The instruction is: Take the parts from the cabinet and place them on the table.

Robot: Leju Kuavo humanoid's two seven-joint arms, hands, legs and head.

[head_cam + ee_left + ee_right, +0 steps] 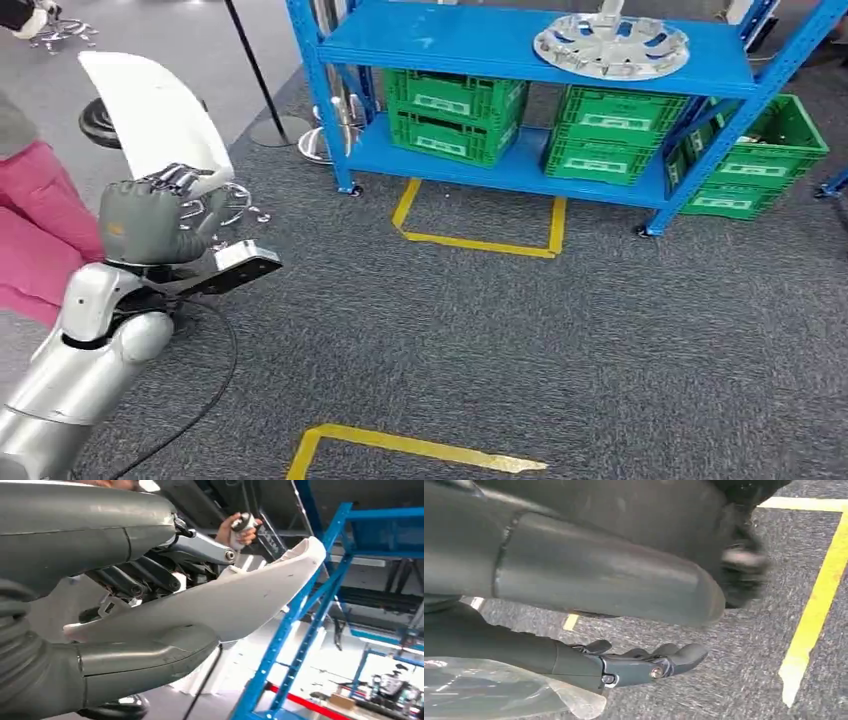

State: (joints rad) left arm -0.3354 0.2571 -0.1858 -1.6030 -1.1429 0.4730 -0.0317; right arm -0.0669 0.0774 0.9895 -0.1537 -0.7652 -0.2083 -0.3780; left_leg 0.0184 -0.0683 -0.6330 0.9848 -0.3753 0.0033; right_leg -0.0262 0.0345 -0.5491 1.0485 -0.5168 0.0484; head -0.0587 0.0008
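White plastic is what you're carrying: the curved white part sits at the left of the head frame, gripped in your left hand. In the left wrist view that part is clamped between the thick grey thumb on one face and the darker fingers on the other, and its far end sticks out well past the fingertips toward the blue cabinet.

Your right hand hangs over the grey carpet with its fingers apart and nothing between them. A bit of clear plastic film shows beside it.

Across the top of the head frame, the blue cabinet has a silver wheel cover lying on its upper shelf and green crates on the lower one. Yellow tape marks the carpet in front. A person's hand holding something small shows past the part.
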